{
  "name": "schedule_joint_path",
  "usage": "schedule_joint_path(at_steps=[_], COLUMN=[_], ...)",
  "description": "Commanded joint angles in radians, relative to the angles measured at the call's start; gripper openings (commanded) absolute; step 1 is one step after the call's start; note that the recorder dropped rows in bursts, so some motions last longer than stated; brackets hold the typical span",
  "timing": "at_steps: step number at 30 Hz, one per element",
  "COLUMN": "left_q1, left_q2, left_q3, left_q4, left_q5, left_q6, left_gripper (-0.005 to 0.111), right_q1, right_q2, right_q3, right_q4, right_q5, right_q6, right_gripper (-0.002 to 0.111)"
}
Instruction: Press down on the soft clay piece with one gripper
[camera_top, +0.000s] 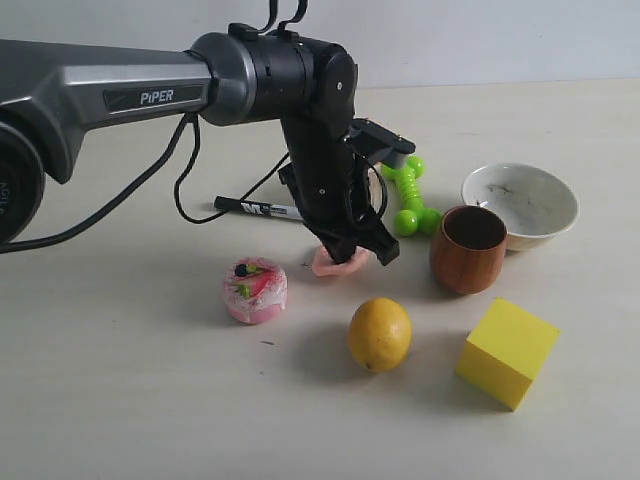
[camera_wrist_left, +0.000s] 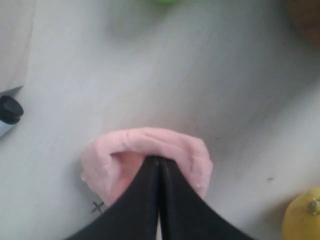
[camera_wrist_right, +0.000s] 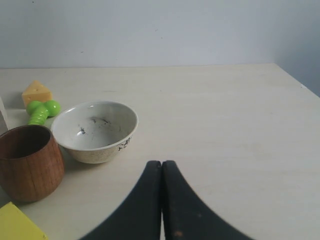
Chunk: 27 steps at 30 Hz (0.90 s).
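Left fingers (camera_wrist_left: 140, 200) together, tips in soft clay piece (camera_wrist_left: 150, 142); right fingers (camera_wrist_right: 145, 200) together; bowl (camera_wrist_right: 102, 150) dark-smudged inside.

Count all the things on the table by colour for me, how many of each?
Pink: 2, soft clay piece, cake toy
Yellow: 3, lemon, block, wedge
Green: 1, dumbbell toy
Brown: 1, cup
White: 2, bowl, object beside the marker
Black: 1, marker
Total: 10
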Motion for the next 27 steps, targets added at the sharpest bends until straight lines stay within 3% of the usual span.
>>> schedule_joint_path(at_steps=[1, 20, 27], left_q1=[0.001, 0.001, 0.001], left_q2=[-0.011, 0.074, 0.057], left_q3=[0.002, 0.004, 0.002], left_q4=[-0.006, -0.013, -0.013], left_q5=[-0.036, -0.007, 0.0], left_q6=[0.005, 0.024, 0.024], left_gripper=[0.0, 0.0, 0.023], right_q1=[-0.001, -0.001, -0.001], right_q2=[-0.006, -0.006, -0.006], right_q3=[0.005, 0.005, 0.005], right_q4=[0.0, 0.0, 0.0], right_q5=[-0.006, -0.006, -0.006], right_q6=[-0.006, -0.006, -0.006], right_gripper=[0.0, 0.0, 0.0])
